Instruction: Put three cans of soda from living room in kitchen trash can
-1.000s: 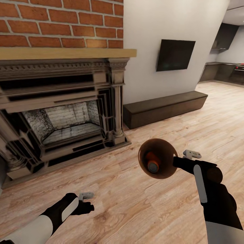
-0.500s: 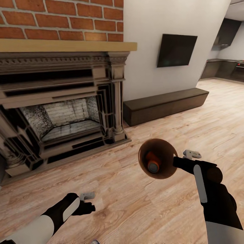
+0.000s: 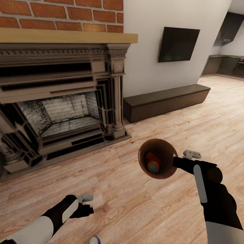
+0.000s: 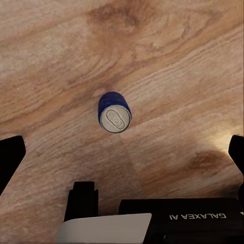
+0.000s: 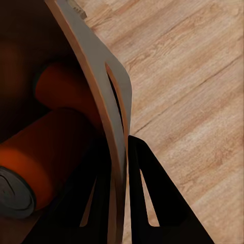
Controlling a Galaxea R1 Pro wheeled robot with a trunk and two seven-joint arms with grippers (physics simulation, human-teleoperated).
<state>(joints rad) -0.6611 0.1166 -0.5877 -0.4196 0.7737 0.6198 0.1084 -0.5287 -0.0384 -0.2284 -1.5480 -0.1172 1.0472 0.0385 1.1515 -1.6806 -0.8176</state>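
My right gripper [image 3: 176,161] is shut on the rim of the copper-brown tash can [image 3: 166,169], which it holds tipped above the floor. The dark inside faces the head camera. An orange can of soda [image 3: 152,162] lies inside it. In the right wrist view two orange cans [image 5: 38,152] [image 5: 63,86] rest against the bin's wall [image 5: 94,71], with the black fingers [image 5: 152,198] either side of the rim. A dark blue can of soda [image 4: 115,113] stands upright on the wood floor, and its top shows at the lower edge of the head view [image 3: 95,240]. My left gripper [image 3: 88,202] hovers open above it.
The ornate fireplace [image 3: 61,108] under the brick chimney [image 3: 61,13] stands close at the left. A low dark bench [image 3: 166,101] runs along the white wall under the TV [image 3: 178,44]. Dark kitchen cabinets [image 3: 227,64] lie far right across the wood floor.
The head camera has shifted, so the fireplace sits higher in the picture and the blue can's top has come in at the lower edge. Both arms keep their pose.
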